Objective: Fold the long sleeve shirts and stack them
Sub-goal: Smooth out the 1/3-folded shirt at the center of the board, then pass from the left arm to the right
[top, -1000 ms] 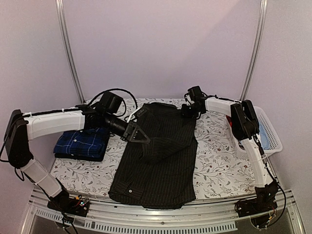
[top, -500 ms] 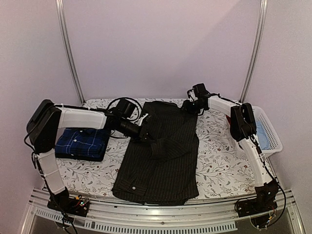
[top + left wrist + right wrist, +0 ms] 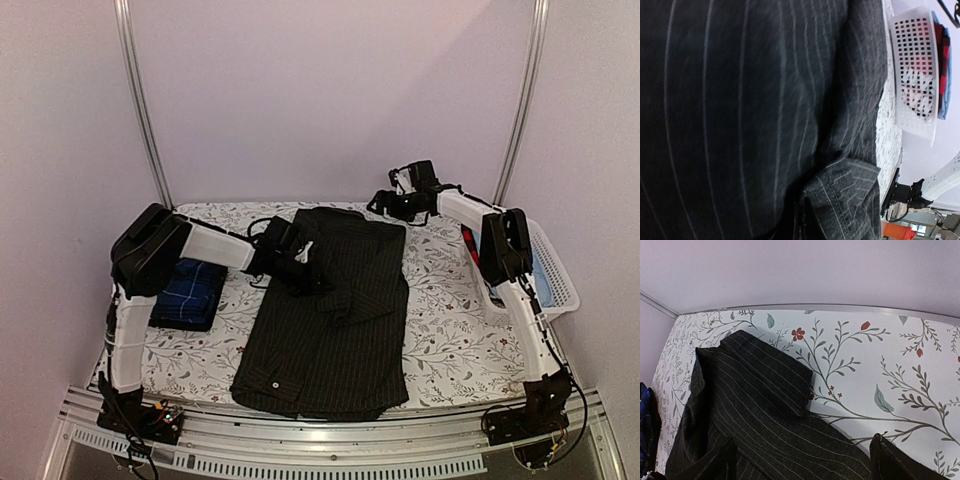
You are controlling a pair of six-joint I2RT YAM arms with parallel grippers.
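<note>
The black pinstriped long sleeve shirt [image 3: 335,330] lies lengthwise on the floral table cover, one sleeve folded across its chest with the cuff [image 3: 850,192] on top. My left gripper [image 3: 300,263] rests on the shirt's upper left part, shut on the cloth; dark fabric fills the left wrist view and the gripper's fingertips show at the bottom edge. My right gripper [image 3: 385,205] hovers open above the shirt's far right corner [image 3: 765,375], holding nothing; its fingertips [image 3: 890,460] show at the bottom edge. The navy checked shirt [image 3: 190,290] lies folded at the left.
A white perforated basket [image 3: 560,275] with red and blue cloth stands at the table's right edge, also seen in the left wrist view as the basket [image 3: 915,75]. The floral table cover [image 3: 445,310] shows bare right of the black shirt. Metal rails run along the back wall.
My right gripper opened, let go of the shirt's far corner and rose. My left gripper moved right and down onto the shirt, the folded sleeve moving with it.
</note>
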